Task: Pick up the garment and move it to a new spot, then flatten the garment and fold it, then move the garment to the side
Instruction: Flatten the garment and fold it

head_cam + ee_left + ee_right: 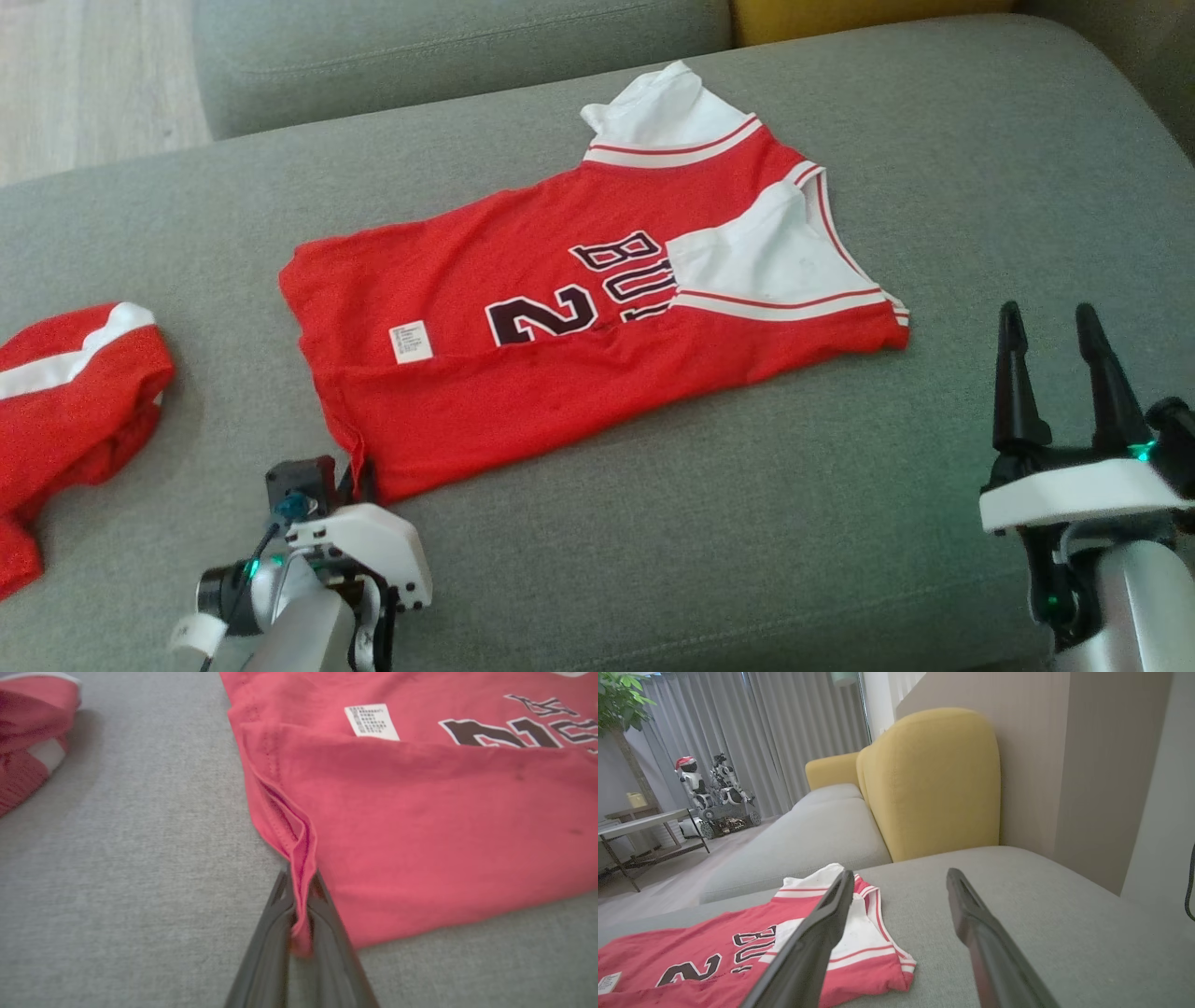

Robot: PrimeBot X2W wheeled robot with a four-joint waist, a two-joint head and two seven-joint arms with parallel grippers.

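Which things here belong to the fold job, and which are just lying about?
Job: red jersey; left tool, shut on its hem corner; right tool, open; grey sofa seat under it.
Lying about: second red garment; yellow cushion; side table; robots by the curtain.

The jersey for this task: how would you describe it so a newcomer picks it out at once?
On the wide grey sofa seat, look at the middle, where a red jersey lies spread out. Unlike the bunched red garment at the seat's left edge, it shows dark lettering, a numeral 2, white shoulder panels and a small white label.
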